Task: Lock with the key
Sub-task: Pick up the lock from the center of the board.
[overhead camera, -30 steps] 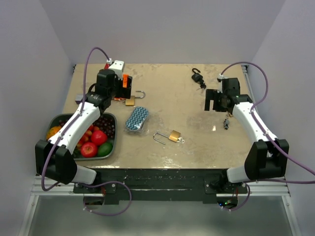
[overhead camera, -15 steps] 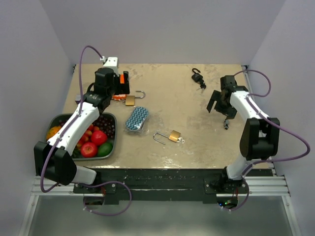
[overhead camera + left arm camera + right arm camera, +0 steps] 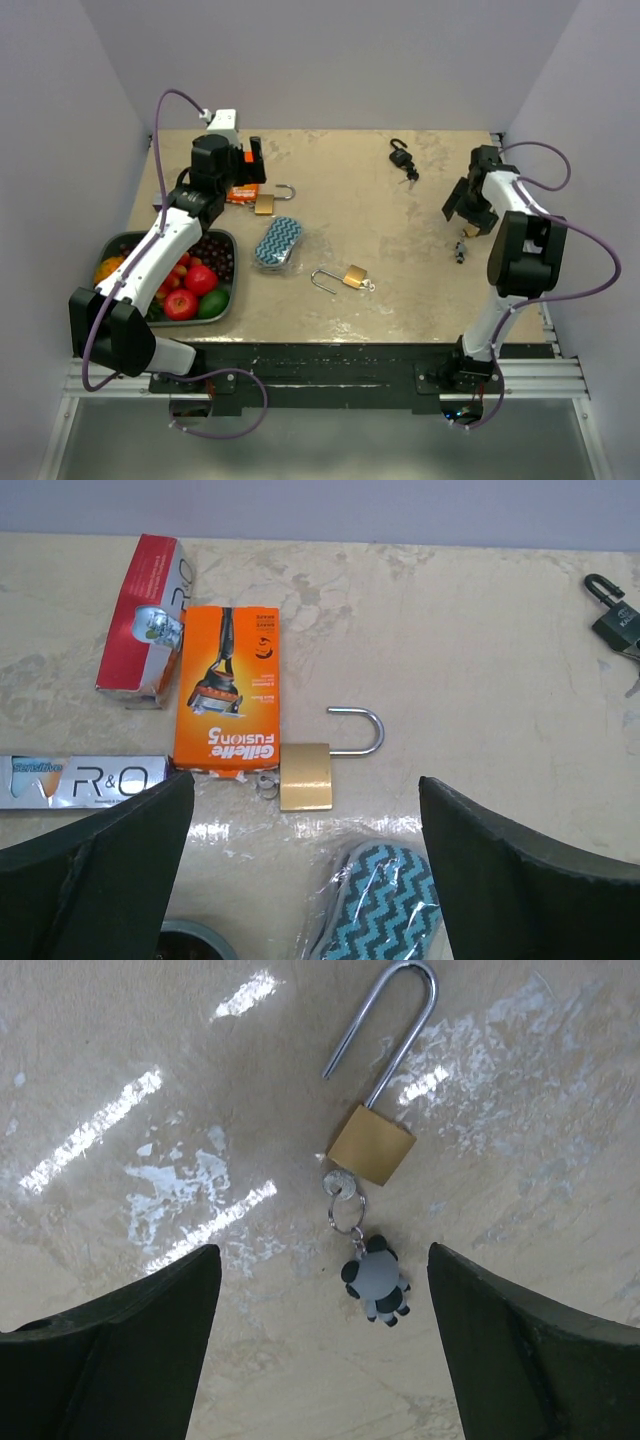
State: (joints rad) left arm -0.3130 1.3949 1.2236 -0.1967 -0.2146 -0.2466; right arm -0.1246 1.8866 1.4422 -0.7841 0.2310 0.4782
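A brass padlock (image 3: 371, 1144) with its shackle open lies under my right gripper (image 3: 322, 1290). A key sits in it, with a ring and a small panda charm (image 3: 378, 1282). In the top view the charm (image 3: 460, 254) and a bit of the padlock show below the right gripper (image 3: 461, 206), which is open and empty above it. A second open brass padlock (image 3: 306, 776) lies ahead of my left gripper (image 3: 305, 815), also open and empty; both also show in the top view, the padlock (image 3: 265, 204) and the gripper (image 3: 250, 166). A third open brass padlock (image 3: 346, 277) lies mid-table.
An orange razor box (image 3: 228, 690), a red box (image 3: 142, 618) and a toothpaste box (image 3: 85, 781) lie left of the second padlock. A blue zigzag pouch (image 3: 277, 243) lies near it. A black padlock (image 3: 402, 156) is at the back. A fruit tray (image 3: 228, 238) sits front left.
My right arm has swung toward the table's right edge and now hangs over the padlock with the panda charm. My left gripper has drawn back slightly from its padlock.
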